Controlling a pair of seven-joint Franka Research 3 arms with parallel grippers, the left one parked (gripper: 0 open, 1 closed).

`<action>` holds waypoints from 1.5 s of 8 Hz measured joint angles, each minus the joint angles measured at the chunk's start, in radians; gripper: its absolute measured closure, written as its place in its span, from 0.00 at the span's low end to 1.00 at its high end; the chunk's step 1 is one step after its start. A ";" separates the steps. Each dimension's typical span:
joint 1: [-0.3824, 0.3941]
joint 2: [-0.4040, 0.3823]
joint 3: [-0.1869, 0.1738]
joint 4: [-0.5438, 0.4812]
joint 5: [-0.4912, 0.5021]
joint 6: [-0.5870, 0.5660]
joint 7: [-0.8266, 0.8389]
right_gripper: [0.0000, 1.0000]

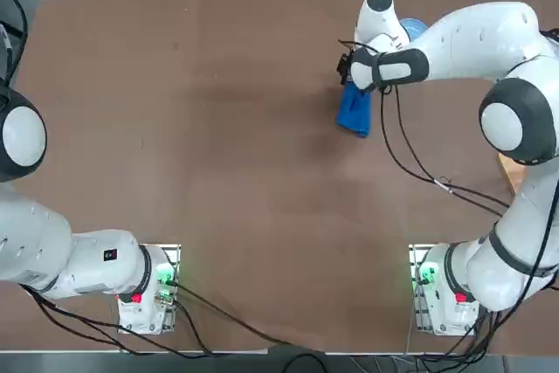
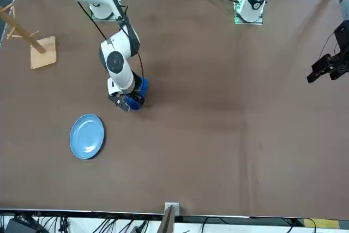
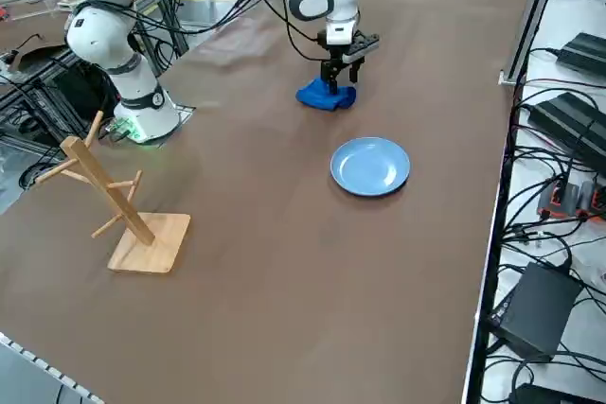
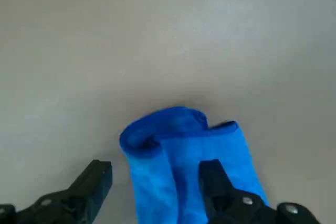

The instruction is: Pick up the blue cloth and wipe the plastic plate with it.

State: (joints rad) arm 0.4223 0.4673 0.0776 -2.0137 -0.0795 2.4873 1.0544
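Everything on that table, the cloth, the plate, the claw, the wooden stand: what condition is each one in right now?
blue cloth: folded, lying flat on the table, not lifted.
plastic plate: right way up, nothing on it, lying apart from the cloth.
right gripper: open, pointing down just above the cloth, fingers either side of one fold, gripping nothing.
wooden stand: upright on its base, pegs bare.
table: brown top bearing the cloth, the plate and the stand.

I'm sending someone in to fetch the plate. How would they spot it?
On the brown table, go to the right arm's open hand above the blue cloth. The plate lies flat beside them: round, rimmed, paler blue than the cloth.
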 joint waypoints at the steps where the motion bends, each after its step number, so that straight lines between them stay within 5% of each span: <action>1: 0.008 0.000 0.000 0.000 0.000 0.000 0.002 0.00; 12: 0.044 0.010 0.000 -0.084 -0.002 0.039 0.034 0.01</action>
State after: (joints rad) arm 0.4664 0.4773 0.0779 -2.0980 -0.0813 2.5266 1.0881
